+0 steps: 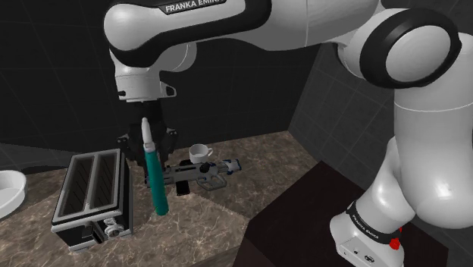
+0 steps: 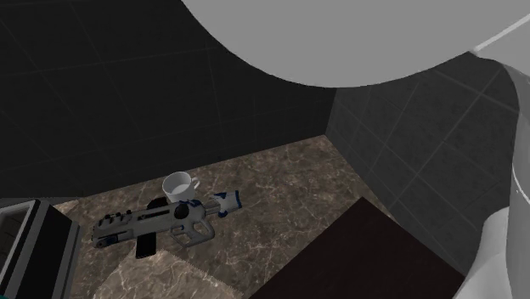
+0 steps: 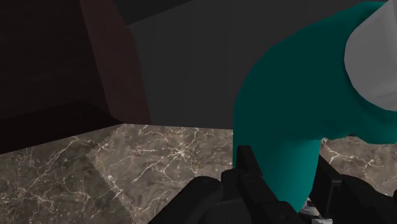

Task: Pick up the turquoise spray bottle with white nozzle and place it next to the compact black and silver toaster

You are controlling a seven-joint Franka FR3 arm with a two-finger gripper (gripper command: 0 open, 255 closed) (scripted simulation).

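The turquoise spray bottle (image 1: 155, 180) with its white nozzle (image 1: 145, 129) stands slightly tilted, nozzle up, just off the toaster's side nearest the arm. Its base is low over the marble counter; I cannot tell whether it touches. The black and silver toaster (image 1: 89, 191) sits toward the shoulder view's left, slots up. My gripper (image 1: 150, 148) hangs from the white wrist behind the bottle's upper part. In the wrist view the gripper (image 3: 289, 184) is shut on the teal body (image 3: 280, 121), with black fingers (image 3: 248, 167) pressed on both sides.
A grey toy blaster (image 1: 203, 173) lies on the counter (image 1: 189, 235) just past the bottle, with a white cup (image 1: 199, 153) behind it. A white bowl (image 1: 7, 193) sits at the shoulder view's far left. Dark tiled walls close off the back, and my dark stand (image 1: 303, 227) is at lower right.
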